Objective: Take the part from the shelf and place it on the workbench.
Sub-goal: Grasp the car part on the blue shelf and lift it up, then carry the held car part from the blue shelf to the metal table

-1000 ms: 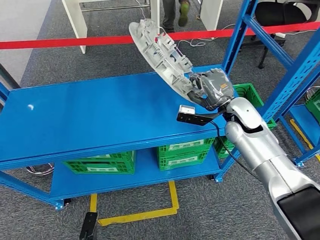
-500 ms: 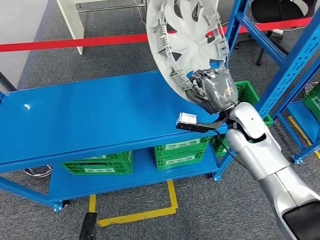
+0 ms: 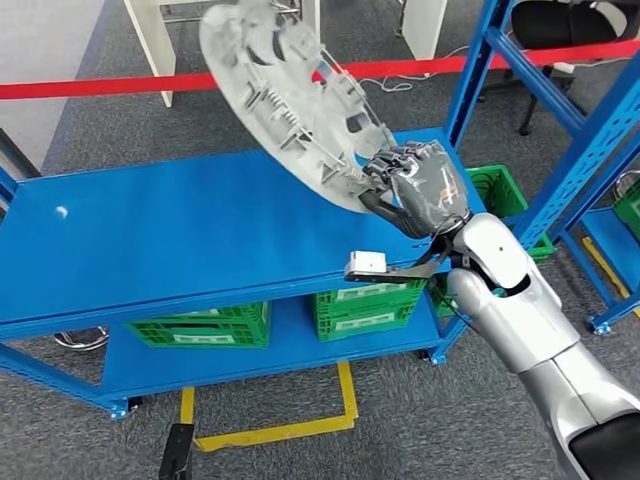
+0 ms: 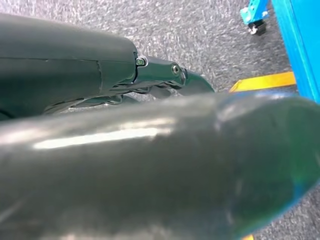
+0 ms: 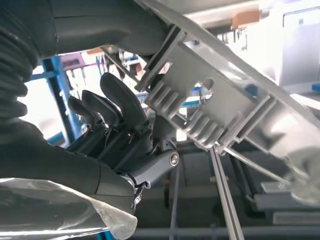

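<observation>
The part is a round silver-grey wheel cover point(image 3: 290, 100), ribbed on its inner face. My right hand point(image 3: 411, 185) grips it by its near rim and holds it tilted in the air above the right end of the blue workbench top point(image 3: 173, 230). In the right wrist view the cover's ribbed rim point(image 5: 211, 105) lies against the dark fingers point(image 5: 113, 107) of that hand. The cover touches nothing but the hand.
Green crates point(image 3: 362, 305) sit on the workbench's lower shelf. A blue rack upright point(image 3: 472, 70) rises just right of the hand, with another green crate point(image 3: 494, 190) behind it. A red barrier tape point(image 3: 113, 85) runs across the back. Grey carpet with yellow floor marks point(image 3: 302, 425) lies in front.
The cover has tipped from nearly upright back to a flatter tilt, its far rim swinging left over the bench. My right hand has dropped slightly and shifted a little left.
</observation>
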